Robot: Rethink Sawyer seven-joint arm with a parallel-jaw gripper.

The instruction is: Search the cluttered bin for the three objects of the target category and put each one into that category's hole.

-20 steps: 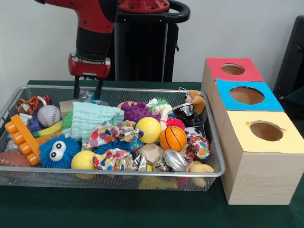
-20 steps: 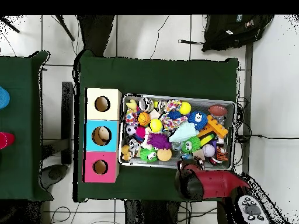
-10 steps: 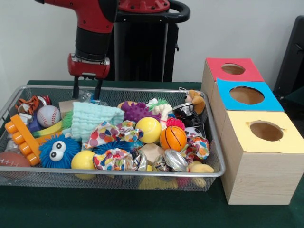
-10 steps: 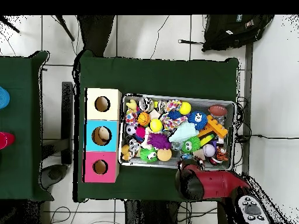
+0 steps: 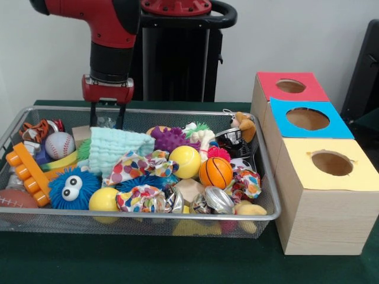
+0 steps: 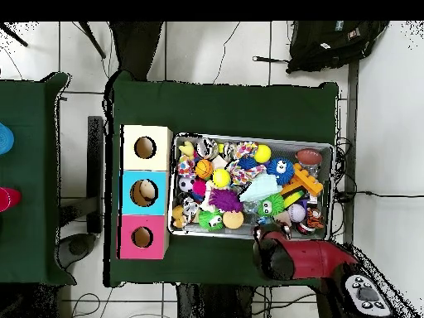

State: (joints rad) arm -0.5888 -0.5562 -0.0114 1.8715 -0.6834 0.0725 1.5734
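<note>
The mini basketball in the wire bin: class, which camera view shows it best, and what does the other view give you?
The front view. There the mini basketball shows its orange skin and black seams clearly, sitting beside the yellow ball. The overhead view shows it only as a small orange dot near the bin's box-side end.

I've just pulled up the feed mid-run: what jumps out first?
A wire bin crammed with bright toys fills the table's left, a googly-eyed blue fuzzy ball at its front. The red arm's claw hangs open over the bin's back left corner. To the right stand three boxes with holed tops: red, blue, yellow.
</note>
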